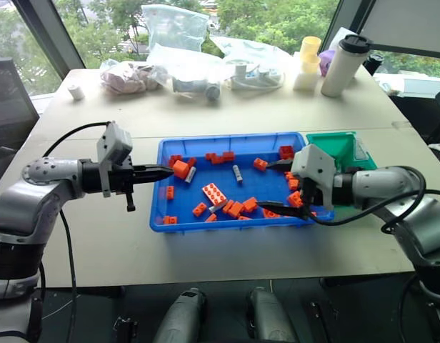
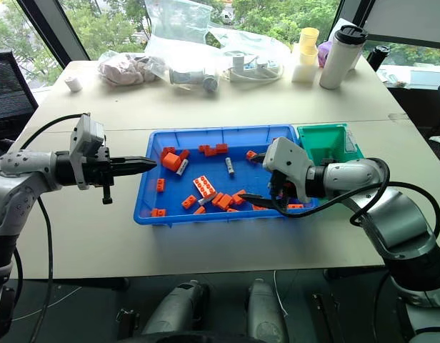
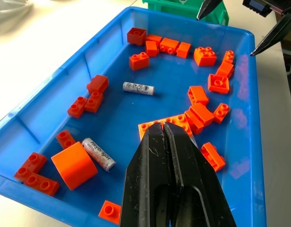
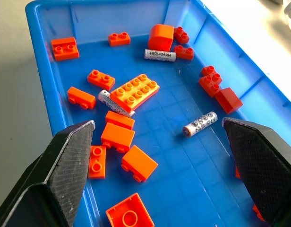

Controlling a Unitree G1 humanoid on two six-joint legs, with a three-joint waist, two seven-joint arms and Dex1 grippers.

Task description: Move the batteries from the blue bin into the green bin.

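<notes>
While the right end effector (image 1: 282, 187) hangs wide apart over the blue bin (image 1: 227, 139), the left end effector (image 1: 168, 171) is pinched together, empty. Batteries (image 4: 200, 124) look small, stiff, smooth and prone to roll; pinch one across its middle.

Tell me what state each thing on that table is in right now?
Left gripper: fingers shut, holding nothing, at the blue bin's left rim.
Right gripper: fingers wide open over the blue bin.
Batteries: three lying flat among orange bricks, one partly under a flat brick.
Green bin: no battery visible inside.
White tumbler: upright, lid on.
</notes>
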